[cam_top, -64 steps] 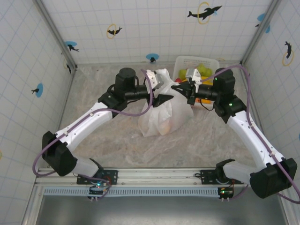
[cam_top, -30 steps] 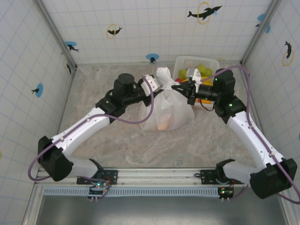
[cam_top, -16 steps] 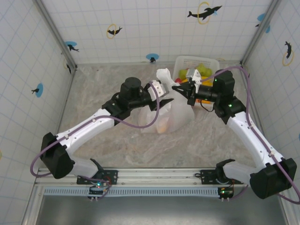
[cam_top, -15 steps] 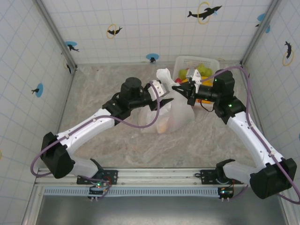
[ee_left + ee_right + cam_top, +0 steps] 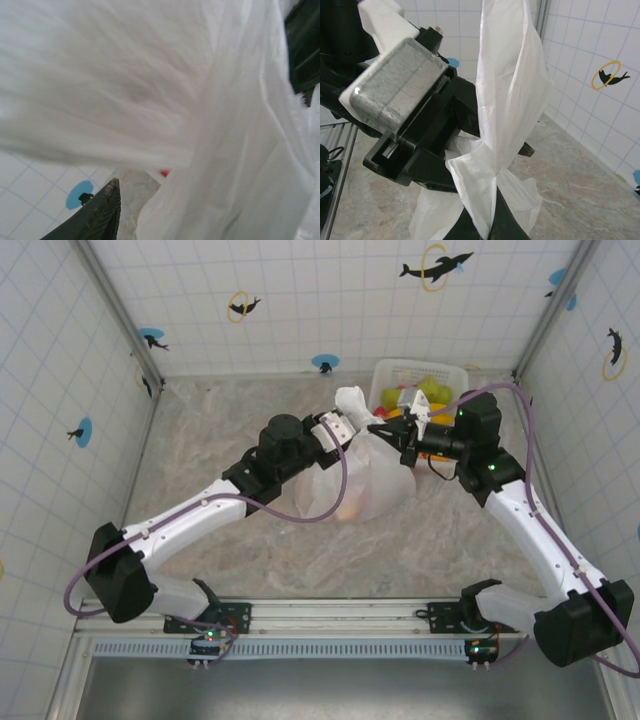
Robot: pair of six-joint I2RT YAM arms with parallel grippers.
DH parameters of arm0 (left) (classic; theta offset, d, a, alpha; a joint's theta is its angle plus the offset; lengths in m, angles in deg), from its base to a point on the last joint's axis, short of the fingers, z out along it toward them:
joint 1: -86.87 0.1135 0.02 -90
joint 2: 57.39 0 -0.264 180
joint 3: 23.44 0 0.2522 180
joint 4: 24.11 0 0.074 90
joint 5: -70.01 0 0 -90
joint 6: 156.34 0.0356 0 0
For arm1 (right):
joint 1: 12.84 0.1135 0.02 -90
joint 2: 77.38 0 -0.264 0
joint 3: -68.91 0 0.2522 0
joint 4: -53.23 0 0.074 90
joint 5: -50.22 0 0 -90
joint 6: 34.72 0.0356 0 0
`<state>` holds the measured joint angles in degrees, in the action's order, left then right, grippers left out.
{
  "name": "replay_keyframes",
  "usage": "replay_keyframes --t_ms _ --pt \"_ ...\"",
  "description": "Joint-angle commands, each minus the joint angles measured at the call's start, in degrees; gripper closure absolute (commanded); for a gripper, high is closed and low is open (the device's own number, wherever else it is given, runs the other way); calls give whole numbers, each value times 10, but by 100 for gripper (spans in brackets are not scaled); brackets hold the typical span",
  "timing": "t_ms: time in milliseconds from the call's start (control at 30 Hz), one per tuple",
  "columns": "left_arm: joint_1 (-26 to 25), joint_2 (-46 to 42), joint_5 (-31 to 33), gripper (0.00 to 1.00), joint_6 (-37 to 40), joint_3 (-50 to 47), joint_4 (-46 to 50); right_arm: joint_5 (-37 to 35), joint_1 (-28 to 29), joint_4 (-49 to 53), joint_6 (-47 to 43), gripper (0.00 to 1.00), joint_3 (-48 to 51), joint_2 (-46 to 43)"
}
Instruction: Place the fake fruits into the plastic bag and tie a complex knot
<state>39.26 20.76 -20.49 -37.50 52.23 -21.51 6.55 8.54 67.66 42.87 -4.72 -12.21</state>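
From above, the plastic bag (image 5: pixel 372 480) sits mid-table, just by the basket (image 5: pixel 392 367) at the back. Your right wrist view shows the right gripper (image 5: pixel 486 225) pinched tight on its handle. The left gripper (image 5: pixel 354 430) is against the bag; I cannot tell its hold. You have open table (image 5: pixel 400 560) in front.

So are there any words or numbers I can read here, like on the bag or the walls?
None: there are no words or numbers to read here.
The thin white plastic bag is plain.
The tiled walls carry pictures, not writing: dark dolphin stickers in yellow rings and dark animal shapes on blue dots.
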Motion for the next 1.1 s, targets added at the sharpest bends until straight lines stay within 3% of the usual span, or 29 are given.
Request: replay_keyframes --t_ms 0,400,633,700,900,1067 --pt "-7 -30 40 57 26 -7 -42 -2 2 -15 6 100 8 -11" --pt "-15 -15 -6 55 28 3 -39 2 3 -24 13 100 9 -10" --pt "-15 -1 -59 41 11 17 -24 2 3 -26 13 100 11 -10" --pt "-15 1 -47 39 10 17 -22 4 5 -27 13 100 12 -12" --pt "-15 18 13 42 31 19 -32 8 4 -28 17 100 14 -13" --pt "-15 12 -13 52 33 22 -39 6 4 -25 15 100 18 -15"
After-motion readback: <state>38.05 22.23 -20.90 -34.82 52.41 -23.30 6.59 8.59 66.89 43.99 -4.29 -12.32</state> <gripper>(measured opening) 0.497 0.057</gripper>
